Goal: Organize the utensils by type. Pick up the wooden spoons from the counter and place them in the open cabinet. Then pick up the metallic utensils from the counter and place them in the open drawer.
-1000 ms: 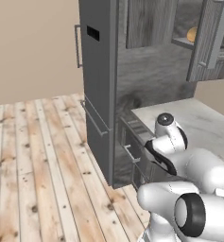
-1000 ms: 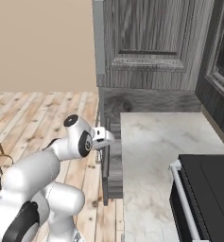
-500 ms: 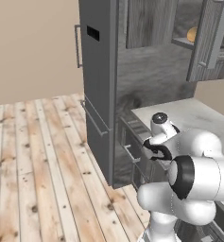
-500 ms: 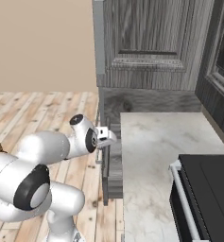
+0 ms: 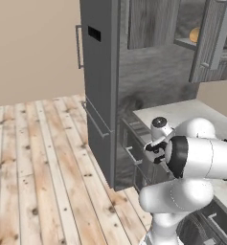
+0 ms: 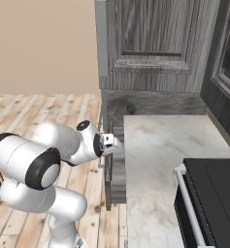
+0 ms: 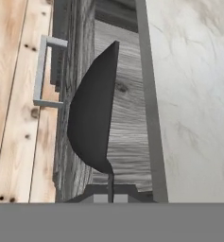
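One spoon [image 7: 92, 113], dark from this angle and probably a metallic one, is pinched by its thin stem in your clenched gripper [image 7: 110, 191]. Its long axis runs straight out from the fingertips, bowl leading, over the open drawer [image 7: 127, 127], between the bar handle [image 7: 43, 71] and the counter [image 7: 193, 94].

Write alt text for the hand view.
Looking down, the shut gripper holds a dark spoon-shaped utensil over the open drawer, whose silver bar handle sits left above the wooden floor. The marbled counter lies right.
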Controlling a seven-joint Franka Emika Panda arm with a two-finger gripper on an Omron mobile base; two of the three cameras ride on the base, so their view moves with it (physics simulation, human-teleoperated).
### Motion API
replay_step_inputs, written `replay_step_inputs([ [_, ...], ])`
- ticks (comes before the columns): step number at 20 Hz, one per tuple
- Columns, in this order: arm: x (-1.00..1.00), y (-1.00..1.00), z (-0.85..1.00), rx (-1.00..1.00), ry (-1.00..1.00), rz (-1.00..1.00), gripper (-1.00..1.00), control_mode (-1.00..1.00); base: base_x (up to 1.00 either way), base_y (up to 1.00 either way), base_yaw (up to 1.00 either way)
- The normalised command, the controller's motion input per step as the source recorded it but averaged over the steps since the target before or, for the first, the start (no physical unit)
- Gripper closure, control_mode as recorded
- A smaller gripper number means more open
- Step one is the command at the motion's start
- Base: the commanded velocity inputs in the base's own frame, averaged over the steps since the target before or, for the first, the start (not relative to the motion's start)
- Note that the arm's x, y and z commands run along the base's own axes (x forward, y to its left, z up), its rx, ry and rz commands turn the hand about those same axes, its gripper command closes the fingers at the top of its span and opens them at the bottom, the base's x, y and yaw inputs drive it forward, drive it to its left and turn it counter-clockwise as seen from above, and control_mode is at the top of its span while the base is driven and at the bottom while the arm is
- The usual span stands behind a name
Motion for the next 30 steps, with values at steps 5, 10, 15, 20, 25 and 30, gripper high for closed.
replay_step_inputs([
  [5,0.09,0.0,-0.22,0.0,0.05,0.0,1.0,-1.0,0.0,0.0,0.0],
  [10,0.07,-0.02,-0.17,0.0,0.02,0.0,1.0,-1.0,0.0,0.0,0.0],
  [15,0.08,-0.05,-0.14,0.0,0.03,0.0,1.0,-1.0,0.0,0.0,0.0],
  [20,0.05,-0.07,-0.17,0.0,0.04,0.0,1.0,-1.0,0.0,0.0,0.0],
  [25,0.1,-0.09,-0.16,0.0,0.07,0.0,1.0,-1.0,0.0,0.0,0.0],
  [30,0.01,-0.03,-0.19,0.0,0.07,0.0,1.0,-1.0,0.0,0.0,0.0],
])
